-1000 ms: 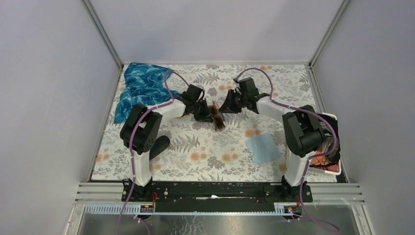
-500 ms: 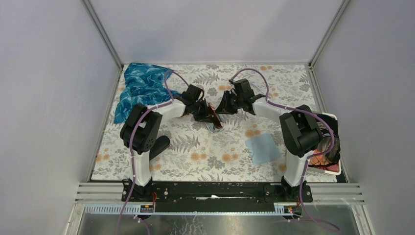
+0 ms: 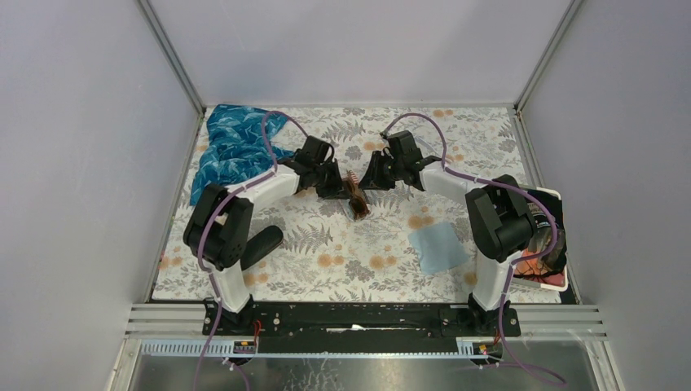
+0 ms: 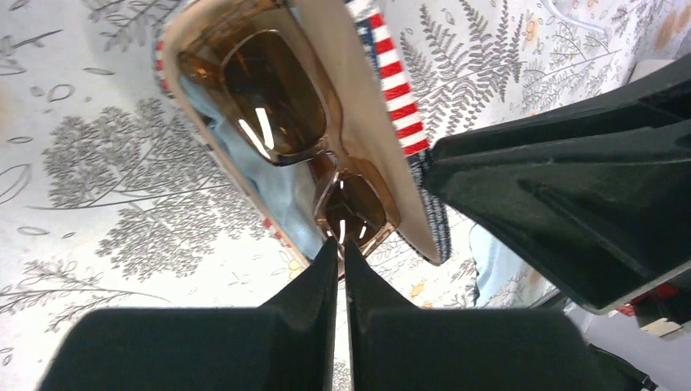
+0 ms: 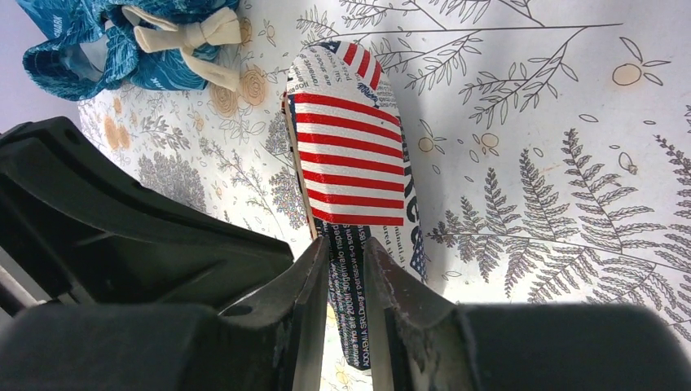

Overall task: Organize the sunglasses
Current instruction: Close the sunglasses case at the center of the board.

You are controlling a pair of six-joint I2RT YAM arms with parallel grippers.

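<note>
Only the right gripper grips. The left gripper [image 4: 338, 254] is shut and empty by the low end of the sunglasses [image 4: 273, 94]; they lie in the open striped case [image 5: 350, 147], upper middle of frame. The right gripper [image 5: 346, 273] seems clamped on that case.

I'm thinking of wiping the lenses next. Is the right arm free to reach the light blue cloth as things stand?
Probably not yet: the right arm has its jaws shut on the striped case. Once it lets go, the cloth lies uncovered near that arm's base.
</note>
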